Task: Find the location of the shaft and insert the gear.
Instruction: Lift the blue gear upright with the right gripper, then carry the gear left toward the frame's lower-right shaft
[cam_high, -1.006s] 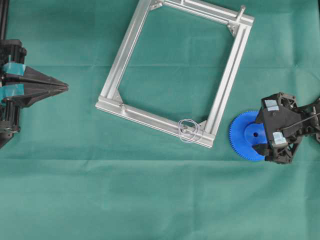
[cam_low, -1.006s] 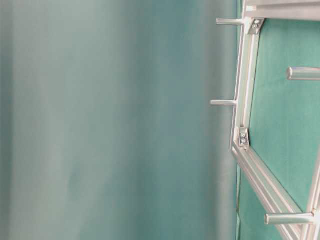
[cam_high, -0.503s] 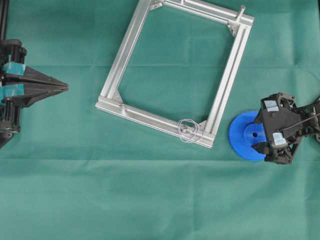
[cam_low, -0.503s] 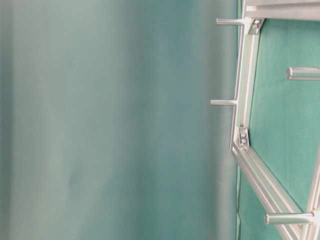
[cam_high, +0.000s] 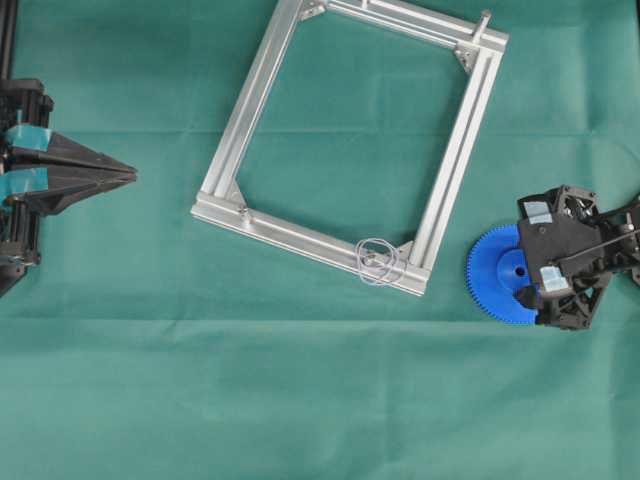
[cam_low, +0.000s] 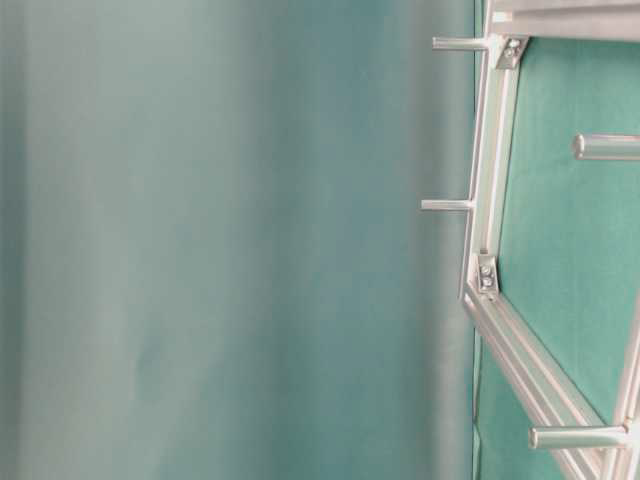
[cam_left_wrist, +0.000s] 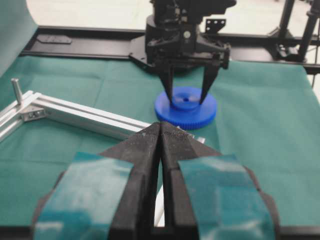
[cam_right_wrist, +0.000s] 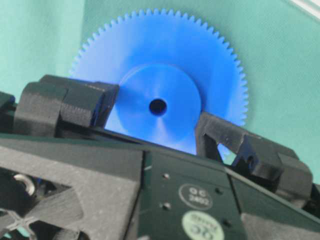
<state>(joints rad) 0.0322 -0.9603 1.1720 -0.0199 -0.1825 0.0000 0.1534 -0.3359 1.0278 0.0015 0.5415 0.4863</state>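
The blue gear (cam_high: 488, 282) lies flat on the green cloth right of the aluminium frame (cam_high: 250, 110). My right gripper (cam_high: 515, 272) stands over it, fingers pressed on both sides of the raised hub (cam_right_wrist: 150, 85); the left wrist view shows the same grip (cam_left_wrist: 186, 100). The shaft (cam_high: 375, 260), ringed by thin purplish wire loops, stands at the frame's near right corner, left of the gear. My left gripper (cam_high: 134, 177) rests shut and empty at the far left, its tips (cam_left_wrist: 160, 125) pointing toward the frame.
A bare grey peg (cam_high: 484, 20) stands at the frame's far right corner, also seen as the peg (cam_left_wrist: 16, 90) in the left wrist view. The table-level view shows frame rails (cam_low: 490, 150) with several pegs. Green cloth (cam_high: 300, 400) covers the table.
The right gripper's fingers have closed onto the gear's hub, and gear and gripper have shifted slightly right, away from the frame. The left arm has not moved.
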